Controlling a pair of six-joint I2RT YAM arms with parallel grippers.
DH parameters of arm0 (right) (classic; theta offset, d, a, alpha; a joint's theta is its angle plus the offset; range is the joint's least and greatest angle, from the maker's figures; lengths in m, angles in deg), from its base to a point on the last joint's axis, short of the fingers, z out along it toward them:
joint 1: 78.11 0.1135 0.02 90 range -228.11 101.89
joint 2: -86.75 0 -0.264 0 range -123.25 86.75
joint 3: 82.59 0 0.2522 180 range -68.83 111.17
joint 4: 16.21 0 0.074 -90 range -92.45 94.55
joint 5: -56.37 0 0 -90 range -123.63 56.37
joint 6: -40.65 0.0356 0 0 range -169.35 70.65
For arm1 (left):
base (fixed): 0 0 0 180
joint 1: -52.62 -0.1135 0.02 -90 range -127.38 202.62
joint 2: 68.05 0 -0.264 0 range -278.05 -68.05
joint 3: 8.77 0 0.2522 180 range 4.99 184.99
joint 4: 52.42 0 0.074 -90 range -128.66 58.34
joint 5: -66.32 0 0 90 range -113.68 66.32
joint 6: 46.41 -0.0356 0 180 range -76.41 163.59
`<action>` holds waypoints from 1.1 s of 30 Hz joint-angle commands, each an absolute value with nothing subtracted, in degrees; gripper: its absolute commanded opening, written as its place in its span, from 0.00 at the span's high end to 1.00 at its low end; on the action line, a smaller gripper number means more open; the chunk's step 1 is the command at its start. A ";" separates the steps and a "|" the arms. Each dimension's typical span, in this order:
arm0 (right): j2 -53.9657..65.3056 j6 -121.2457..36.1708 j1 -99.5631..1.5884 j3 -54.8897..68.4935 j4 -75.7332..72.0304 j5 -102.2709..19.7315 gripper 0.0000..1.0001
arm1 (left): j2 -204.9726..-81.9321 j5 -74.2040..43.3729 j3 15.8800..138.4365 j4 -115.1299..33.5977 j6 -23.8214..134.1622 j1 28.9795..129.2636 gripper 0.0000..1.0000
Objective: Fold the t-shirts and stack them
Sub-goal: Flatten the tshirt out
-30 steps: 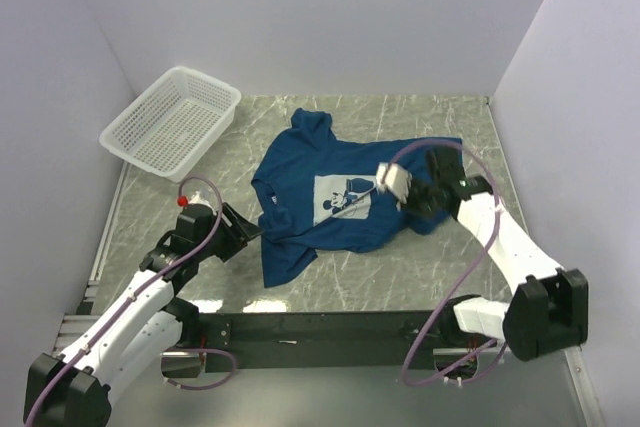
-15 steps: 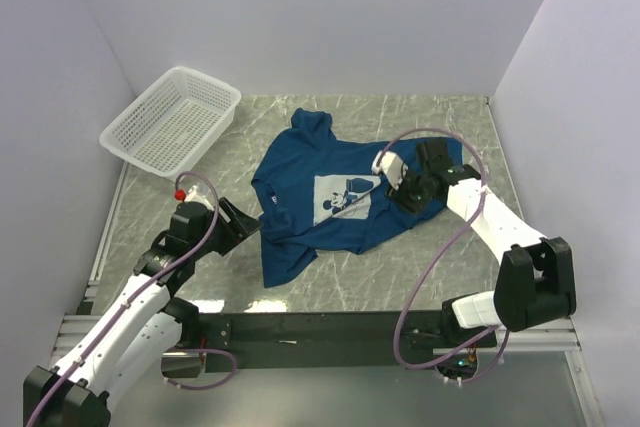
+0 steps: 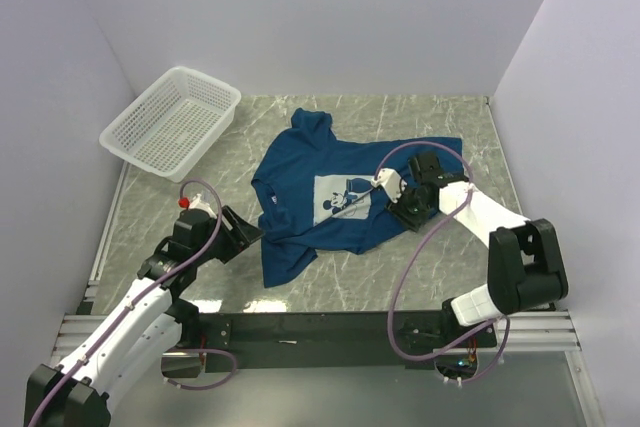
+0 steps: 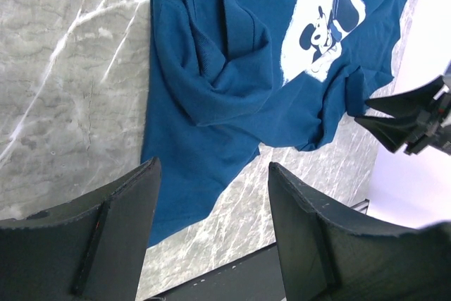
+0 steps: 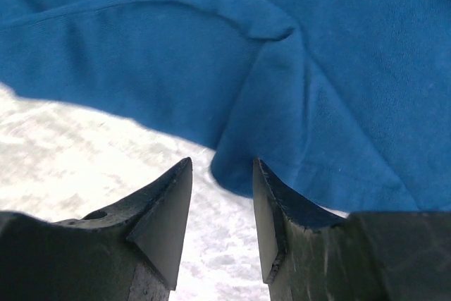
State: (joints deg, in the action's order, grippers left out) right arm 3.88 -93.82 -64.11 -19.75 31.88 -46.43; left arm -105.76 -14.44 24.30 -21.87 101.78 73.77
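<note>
Well beyond the left gripper (image 3: 245,230), off to its outer side: a white mesh basket (image 3: 172,122), clear of the cloth.

Left gripper itself: released, jaws spread wide, nothing between the fingers, poised low over the marble table (image 3: 440,117). From the left wrist view, same gripper (image 4: 211,167) aimed at the rumpled near corner of the dark blue t-shirt (image 4: 211,82), which lies just ahead of the fingertips. No contact, as far as can be told.

Between the two tools: t-shirt (image 3: 300,162) lying open but untidy on the table, chest print (image 3: 343,197) facing up. Bunched into soft folds on the left gripper's side, flatter toward the right gripper.

Just past the print: right gripper (image 3: 404,213) down at the shirt's edge. From the right wrist view, gripper (image 5: 222,163) parted only narrowly and not clamped on anything. Directly ahead of the tips, at the mouth of the gap, a rounded fold of blue cloth (image 5: 338,68); under the fingers, bare marble.

Step in hand, by judgement: taking hold of the shirt's edges to spread it flat, with no fold made yet and no stack begun.

Next move, likely: ease the right tool forward until the fold sits between the pads, then close. Bring the left tool onto the bunched corner likewise. Then draw the cloth taut and smooth. Worth watching: pinching more layers than intended, or dragging the whole shirt across the marble.
</note>
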 commanded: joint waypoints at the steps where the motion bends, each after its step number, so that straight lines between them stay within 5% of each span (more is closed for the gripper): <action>1: 1.06 -91.10 -63.79 -18.65 28.67 -43.83 0.54 | -105.66 -13.22 24.06 -25.04 102.39 73.98 0.32; 9: -3.77 -89.52 -63.79 -17.15 26.73 -40.93 0.58 | -105.40 -13.04 23.89 -24.34 102.04 73.98 0.32; 15: -0.63 -89.34 -63.96 -16.10 27.78 -39.96 0.77 | -105.58 -13.04 23.71 -24.60 101.95 73.98 0.32; 27: 4.32 -91.45 -64.67 -15.92 32.18 -42.24 0.70 | -108.30 -12.34 24.15 -26.80 101.69 73.98 0.32; 33: 3.69 -90.84 -64.93 -15.84 31.65 -42.94 0.98 | -107.95 -12.08 24.33 -25.57 100.72 73.98 0.32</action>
